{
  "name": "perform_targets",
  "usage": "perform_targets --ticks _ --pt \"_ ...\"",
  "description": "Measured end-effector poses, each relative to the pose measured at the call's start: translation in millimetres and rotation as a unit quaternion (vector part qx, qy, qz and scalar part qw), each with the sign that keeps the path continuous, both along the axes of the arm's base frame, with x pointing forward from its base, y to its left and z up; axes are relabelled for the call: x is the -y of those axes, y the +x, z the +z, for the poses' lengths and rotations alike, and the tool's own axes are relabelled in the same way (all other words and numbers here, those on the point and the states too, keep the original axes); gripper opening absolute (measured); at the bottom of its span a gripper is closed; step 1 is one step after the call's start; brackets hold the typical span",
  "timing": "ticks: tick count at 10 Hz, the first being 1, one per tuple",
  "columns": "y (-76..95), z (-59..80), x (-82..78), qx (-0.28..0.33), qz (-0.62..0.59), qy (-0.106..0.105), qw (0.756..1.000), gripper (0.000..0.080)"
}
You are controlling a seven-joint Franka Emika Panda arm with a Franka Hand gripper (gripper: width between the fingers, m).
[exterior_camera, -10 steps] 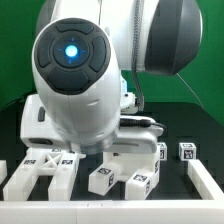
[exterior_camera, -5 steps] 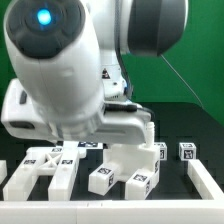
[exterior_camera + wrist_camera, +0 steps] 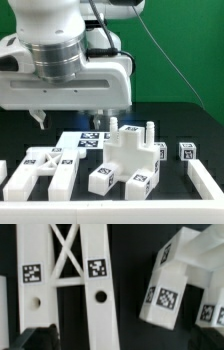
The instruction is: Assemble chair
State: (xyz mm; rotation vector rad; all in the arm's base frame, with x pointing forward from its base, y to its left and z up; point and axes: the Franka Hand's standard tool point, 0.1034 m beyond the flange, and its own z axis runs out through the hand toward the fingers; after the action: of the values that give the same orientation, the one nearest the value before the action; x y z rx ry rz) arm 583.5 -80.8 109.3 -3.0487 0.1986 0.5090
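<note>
End effector jaws apart, empty, hovering over black surface; cross-braced panel on exterior view's left, blocky chair part just right of it

Behind your rig a plain green backdrop, beneath it your matte black worktop, soft even light
</note>
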Motion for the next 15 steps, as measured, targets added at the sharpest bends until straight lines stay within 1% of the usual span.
perform_targets --ticks 2,3,4,5,6,7,8,9,10,11,12,15 --pt "9.0 1.1 2.8 0.070 -0.001 -0.015 0.997 0.0649" --pt "9.6 -0.5 6.1 0.103 0.008 -0.016 0.995 0.0649" --pt "5.2 -7.6 19.9 0.162 0.016 -0.006 0.987 0.0649" --pt "-9.3 -17.2 25.2 0.160 0.007 0.000 0.987 0.0649" --pt "-12.5 -24.0 28.4 0.159 0.013 0.004 0.987 0.0649" --pt "-18.8 -37.5 32.2 0.167 0.021 -0.002 0.986 0.0649" --pt "-26.2 -50.0 28.4 0.168 0.024 -0.007 0.985 0.0649" --pt "-27.9 -57.1 27.5 0.169 0.026 -0.011 0.985 0.0649" --pt "-23.9 -63.9 27.7 0.185 0.030 -0.023 0.982 0.0649" --pt "-20.8 -71.9 21.7 0.195 0.032 -0.032 0.980 0.0649" --pt "-20.6 -76.9 16.0 0.195 0.034 -0.034 0.980 0.0649" --pt "-24.3 -86.9 14.0 0.189 0.036 -0.034 0.981 0.0649"
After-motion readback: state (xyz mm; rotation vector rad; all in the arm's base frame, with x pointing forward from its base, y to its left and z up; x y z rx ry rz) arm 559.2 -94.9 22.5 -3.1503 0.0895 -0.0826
